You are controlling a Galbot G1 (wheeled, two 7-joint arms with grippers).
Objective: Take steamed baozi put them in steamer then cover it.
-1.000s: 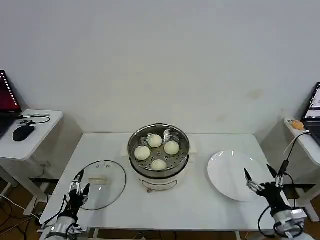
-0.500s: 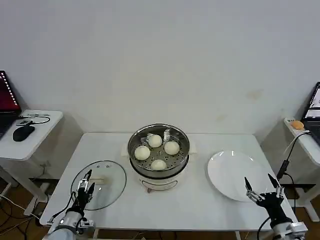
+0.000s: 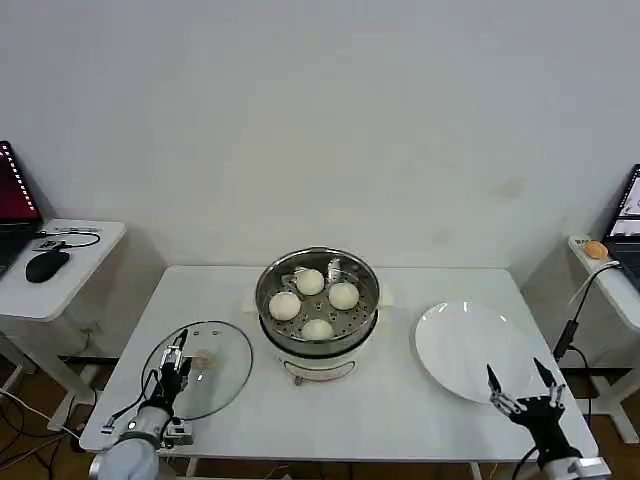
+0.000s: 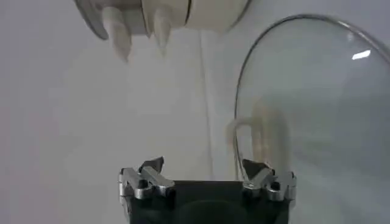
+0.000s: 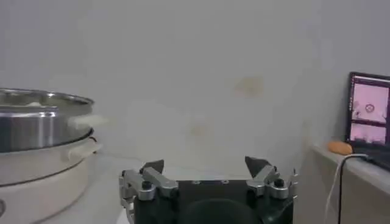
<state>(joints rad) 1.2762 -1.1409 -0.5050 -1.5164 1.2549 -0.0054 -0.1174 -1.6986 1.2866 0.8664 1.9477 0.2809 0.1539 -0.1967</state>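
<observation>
Left tool (image 3: 176, 352) has advanced over the cover (image 3: 200, 368), fingers spread; right tool (image 3: 520, 386) has retreated, released.

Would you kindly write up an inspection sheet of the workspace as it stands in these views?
Surface: white table, no spills seen.
Job's things: four steamed baozi sit in the steamer, which is uncovered; the cover lies flat on the table to its left.
Clutter: white plate on the table's right, bare.
Grippers: left gripper open over the cover's near edge, by the handle; right gripper open, at the plate's near edge, holding nothing.
Cables: black cable hangs off the right side table.
Surroundings: side table with mouse on the left; laptop on the right.
</observation>
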